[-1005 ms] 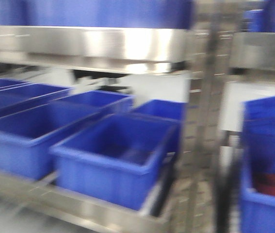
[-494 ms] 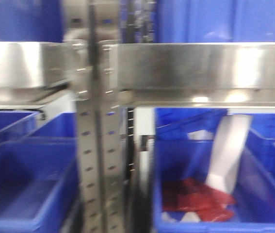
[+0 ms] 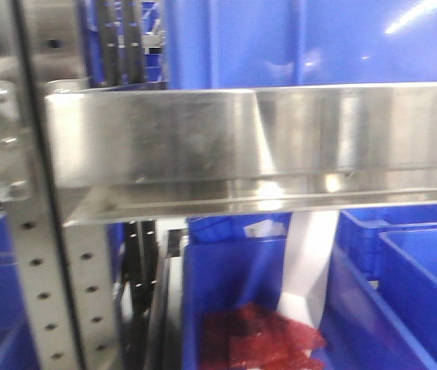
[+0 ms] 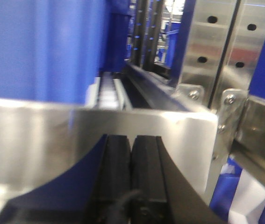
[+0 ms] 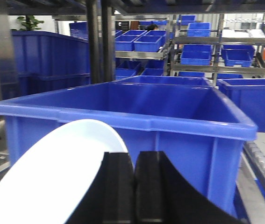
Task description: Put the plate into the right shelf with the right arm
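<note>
The plate (image 5: 53, 182) is with the right gripper (image 5: 132, 186), low left in the right wrist view. The pads are nearly together and the rim runs in behind the left finger, so read it as clenched on the rim, though the contact itself is hidden. The plate is carried in the air in front of the right shelf (image 3: 280, 131), short of the blue bin (image 5: 123, 112) that seems to stand on it. It is not set down on anything.

The change is that the front view has swung right. A second ago it showed the bins of the neighbouring rack. Half a second ago the post sat mid-frame. Now the post (image 3: 41, 270) is at the left edge and the shelf's front lip fills the width. There is also less blur, so the turn is probably ending.

For you, that means you're roughly squared to the right shelf but placing hasn't begun. Under the lip sits a lower bin (image 3: 203, 301) with red contents (image 3: 257, 339). The blue bin in front of the plate looks empty, a possible spot for it. The left gripper (image 4: 132, 158) is clenched on nothing, just in front of the shelf lip.
</note>
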